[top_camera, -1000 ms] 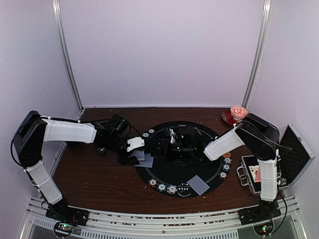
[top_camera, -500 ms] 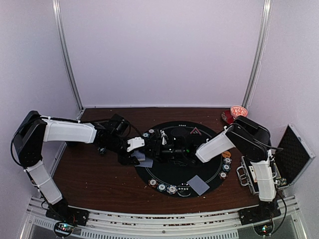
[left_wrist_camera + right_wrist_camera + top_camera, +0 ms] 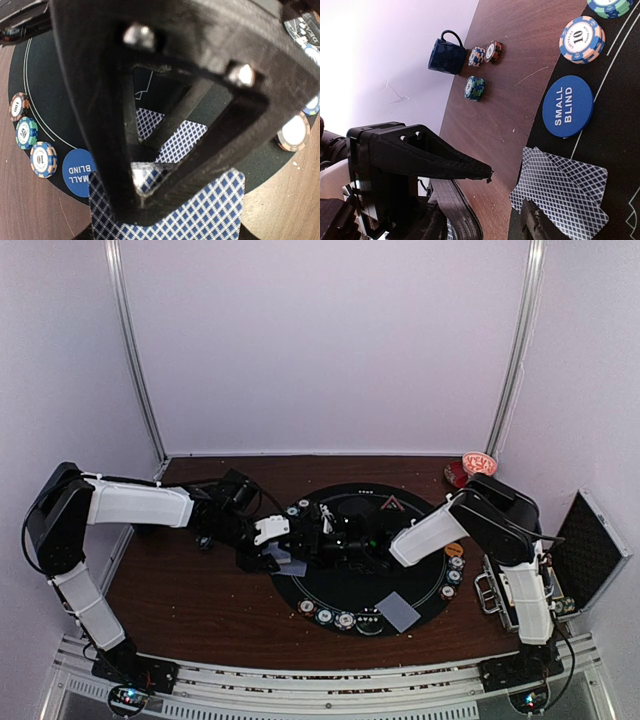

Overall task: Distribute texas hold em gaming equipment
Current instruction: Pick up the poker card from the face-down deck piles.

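Two diamond-latticed cards [image 3: 565, 185] — flat (overlapping).

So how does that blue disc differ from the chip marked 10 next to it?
The disc is plain blue with the white words SMALL BLIND, while the chip has a striped pale orange and blue edge and a number. The disc is wider than the chip. The disc looks thin and the chip looks thicker. Both are round and lie flat by the edge of the black mat.
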### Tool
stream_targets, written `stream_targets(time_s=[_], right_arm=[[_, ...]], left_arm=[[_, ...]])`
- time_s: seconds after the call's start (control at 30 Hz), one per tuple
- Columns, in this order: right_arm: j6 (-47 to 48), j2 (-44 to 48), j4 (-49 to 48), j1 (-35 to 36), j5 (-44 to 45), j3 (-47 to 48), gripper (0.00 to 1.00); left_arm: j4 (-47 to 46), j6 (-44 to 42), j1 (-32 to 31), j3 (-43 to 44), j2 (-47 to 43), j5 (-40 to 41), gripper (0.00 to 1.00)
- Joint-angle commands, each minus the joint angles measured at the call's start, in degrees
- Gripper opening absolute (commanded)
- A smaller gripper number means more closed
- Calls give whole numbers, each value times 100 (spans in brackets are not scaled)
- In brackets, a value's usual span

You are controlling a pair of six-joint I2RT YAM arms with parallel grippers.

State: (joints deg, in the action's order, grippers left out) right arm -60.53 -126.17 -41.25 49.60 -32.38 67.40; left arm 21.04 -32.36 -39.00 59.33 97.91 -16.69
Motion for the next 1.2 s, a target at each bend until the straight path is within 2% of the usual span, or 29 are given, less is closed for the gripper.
stream_targets(time_s=[0.0, 0.3, 0.5, 0.7, 0.77, 0.87, 0.93, 1.17], right_arm=[[160, 228, 461, -145, 484, -266, 49], [260, 450, 501, -221, 464, -419, 44], [22, 319, -257, -68, -275, -293, 41], [31, 387, -220, 14, -280, -203, 33], [57, 402, -140, 21, -273, -173, 35], [144, 344, 79, 54, -224, -42, 49], [200, 235, 243, 85, -240, 86, 54], [150, -92, 364, 137, -213, 382, 56]], left_arm=[[-185, -69, -3, -30, -216, -143, 60], [-180, -60, -6, -20, -184, -125, 61], [-187, -56, -8, -10, -154, -110, 61], [-191, -60, -8, -7, -125, -89, 61], [-189, -55, -3, -8, -108, -93, 61], [-183, -55, -5, -1, -111, -106, 61], [-190, -58, -10, -4, -108, -116, 61], [-184, -60, -8, -6, -129, -124, 60]])
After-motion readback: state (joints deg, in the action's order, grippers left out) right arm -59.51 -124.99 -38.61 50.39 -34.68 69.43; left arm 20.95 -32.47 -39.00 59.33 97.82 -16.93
